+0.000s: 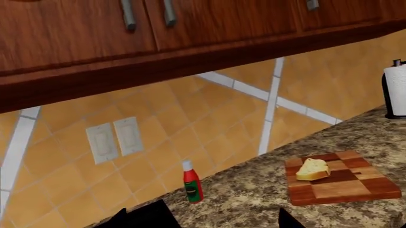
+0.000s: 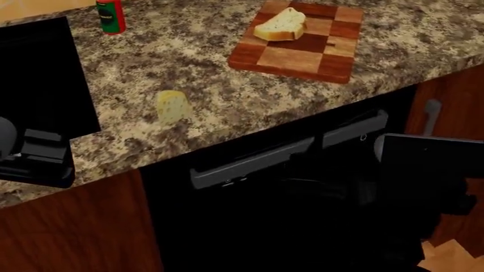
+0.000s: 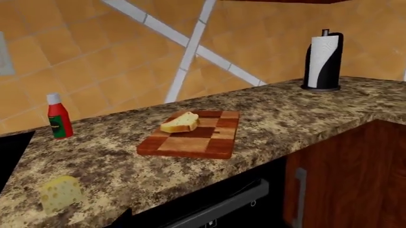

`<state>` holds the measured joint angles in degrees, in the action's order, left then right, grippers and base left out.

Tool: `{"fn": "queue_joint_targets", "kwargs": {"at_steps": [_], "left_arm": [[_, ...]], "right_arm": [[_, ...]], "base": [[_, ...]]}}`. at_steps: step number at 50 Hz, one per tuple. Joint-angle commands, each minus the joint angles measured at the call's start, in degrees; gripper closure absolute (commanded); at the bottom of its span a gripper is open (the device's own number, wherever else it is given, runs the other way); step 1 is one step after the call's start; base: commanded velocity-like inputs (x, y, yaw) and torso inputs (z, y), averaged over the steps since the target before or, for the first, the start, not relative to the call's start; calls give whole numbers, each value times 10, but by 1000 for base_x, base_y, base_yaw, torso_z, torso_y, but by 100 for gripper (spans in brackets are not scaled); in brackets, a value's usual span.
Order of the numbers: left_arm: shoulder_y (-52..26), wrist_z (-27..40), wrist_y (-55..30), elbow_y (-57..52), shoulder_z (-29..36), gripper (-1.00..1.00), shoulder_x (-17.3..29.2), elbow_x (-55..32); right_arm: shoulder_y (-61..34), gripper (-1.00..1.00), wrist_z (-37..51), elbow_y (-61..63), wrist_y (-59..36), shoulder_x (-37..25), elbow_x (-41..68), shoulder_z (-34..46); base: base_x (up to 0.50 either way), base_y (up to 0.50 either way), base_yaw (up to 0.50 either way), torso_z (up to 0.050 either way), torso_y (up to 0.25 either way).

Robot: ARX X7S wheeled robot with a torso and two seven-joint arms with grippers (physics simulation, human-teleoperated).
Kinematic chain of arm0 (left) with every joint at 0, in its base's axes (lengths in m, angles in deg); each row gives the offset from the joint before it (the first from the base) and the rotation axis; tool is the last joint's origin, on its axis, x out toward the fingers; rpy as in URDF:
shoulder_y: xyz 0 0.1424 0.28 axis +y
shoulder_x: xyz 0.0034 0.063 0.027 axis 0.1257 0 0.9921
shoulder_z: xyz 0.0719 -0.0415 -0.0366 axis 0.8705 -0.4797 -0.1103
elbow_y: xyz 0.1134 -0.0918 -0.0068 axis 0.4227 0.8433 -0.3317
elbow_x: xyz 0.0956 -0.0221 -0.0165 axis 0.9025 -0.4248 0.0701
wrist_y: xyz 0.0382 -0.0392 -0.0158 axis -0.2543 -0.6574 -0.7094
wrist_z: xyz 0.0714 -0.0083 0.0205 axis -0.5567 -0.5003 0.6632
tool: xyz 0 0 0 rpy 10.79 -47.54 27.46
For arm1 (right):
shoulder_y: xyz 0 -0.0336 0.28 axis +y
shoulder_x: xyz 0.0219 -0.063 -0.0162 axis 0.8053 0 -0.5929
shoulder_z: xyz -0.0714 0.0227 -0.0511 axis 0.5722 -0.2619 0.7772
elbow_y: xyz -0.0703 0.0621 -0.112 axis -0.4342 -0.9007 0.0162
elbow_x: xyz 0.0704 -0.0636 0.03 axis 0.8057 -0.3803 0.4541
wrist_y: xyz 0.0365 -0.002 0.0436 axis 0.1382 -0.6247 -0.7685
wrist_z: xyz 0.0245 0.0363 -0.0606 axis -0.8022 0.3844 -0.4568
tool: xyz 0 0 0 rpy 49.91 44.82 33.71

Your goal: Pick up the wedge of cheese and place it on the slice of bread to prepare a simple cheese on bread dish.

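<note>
The wedge of cheese (image 2: 172, 106), pale yellow with holes, lies on the granite counter near its front edge; it also shows in the right wrist view (image 3: 61, 192). The slice of bread (image 2: 280, 25) lies on a checkered wooden cutting board (image 2: 302, 56) farther back and to the right, and shows in both wrist views (image 1: 312, 169) (image 3: 180, 122). My left gripper (image 1: 216, 223) is open and empty, held well above the counter. Of my right gripper only one fingertip (image 3: 121, 218) shows, far to one side, low before the counter's front.
A red ketchup bottle (image 2: 110, 16) stands at the back left by the tiled wall. A paper towel roll (image 3: 323, 59) stands far right. A black flat panel (image 2: 45, 73) lies on the counter's left. Wall cabinets (image 1: 159, 28) hang above. A dishwasher handle (image 2: 287, 153) is below the counter.
</note>
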<state>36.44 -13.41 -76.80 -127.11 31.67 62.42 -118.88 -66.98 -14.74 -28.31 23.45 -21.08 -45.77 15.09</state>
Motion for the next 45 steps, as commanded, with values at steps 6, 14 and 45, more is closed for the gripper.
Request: {"fn": "queue_joint_targets", "kwargs": {"at_steps": [6,14,45], "left_arm": [[0,1,4,1,3,-100,2,-1],[-1,2,5,1,4,-100,4,-3],[-2,8,10,2,8,-100,8,-6]], "right_arm": [[-4,-100,8,-3,-16,-1,15,-4],[-10,-100,18,-11,-30,5,22,-12],[-11,-100,39,-16,-28,-5,32,-1]], "base": [[-40,21,-158,0,0],[147,-66,0,0,0],[162,19,0,0,0]]}}
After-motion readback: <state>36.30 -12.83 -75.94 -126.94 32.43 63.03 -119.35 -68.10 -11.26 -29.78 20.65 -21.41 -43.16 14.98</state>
